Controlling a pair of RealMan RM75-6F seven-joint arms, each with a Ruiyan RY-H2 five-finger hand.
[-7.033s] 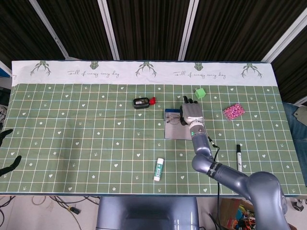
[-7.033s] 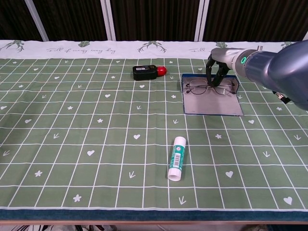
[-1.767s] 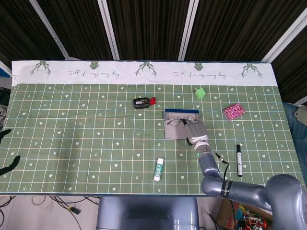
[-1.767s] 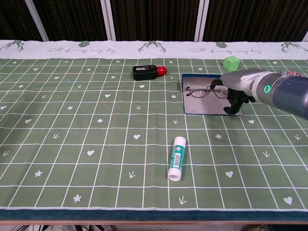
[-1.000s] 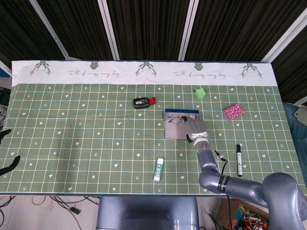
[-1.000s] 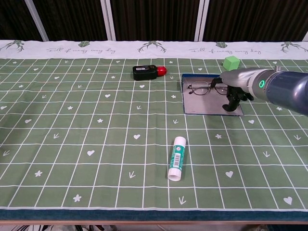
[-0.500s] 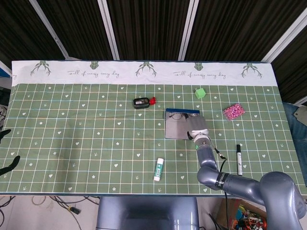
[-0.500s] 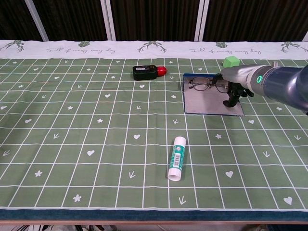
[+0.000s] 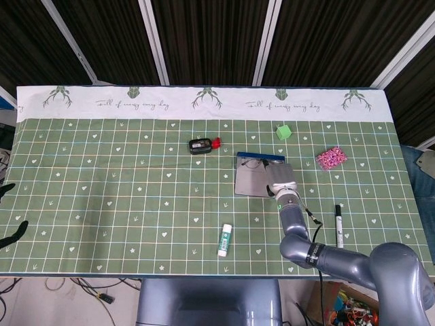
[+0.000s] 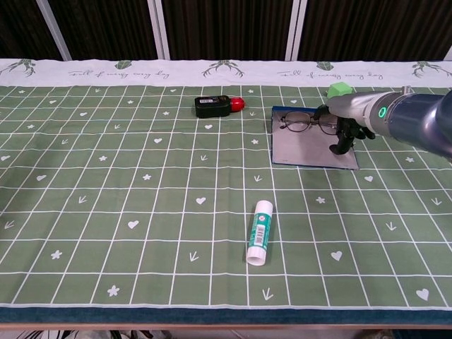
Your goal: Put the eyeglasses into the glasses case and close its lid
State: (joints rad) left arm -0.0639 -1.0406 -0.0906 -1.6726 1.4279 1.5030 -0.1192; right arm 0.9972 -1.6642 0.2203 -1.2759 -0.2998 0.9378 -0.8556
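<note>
Right hand: we see our right hand over the right side of the glasses case. Its dark fingers point down onto the case's flat grey lid. We cannot tell if the hand grips the lid or only rests on it.
Left hand: our left hand shows only as dark tips at the left edge of the head view, far from our right hand. It is open.
Eyeglasses: the eyeglasses lie in the far part of the case, just left of our right hand. The right end of the frame is beside the hand; we cannot tell if they touch.
Glasses case: it lies open on the green table cloth, with its blue tray at the far end and the lid flat toward us.
Green block: a small green block sits just behind our right hand.
Black box: a small black box with a red end lies far to the left of our right hand.
Glue stick: a white glue stick lies nearer to us, left of our right hand.
Pen: a marker pen lies right of our right arm.
Pink thing: a small pink thing sits to the right of our right hand.
</note>
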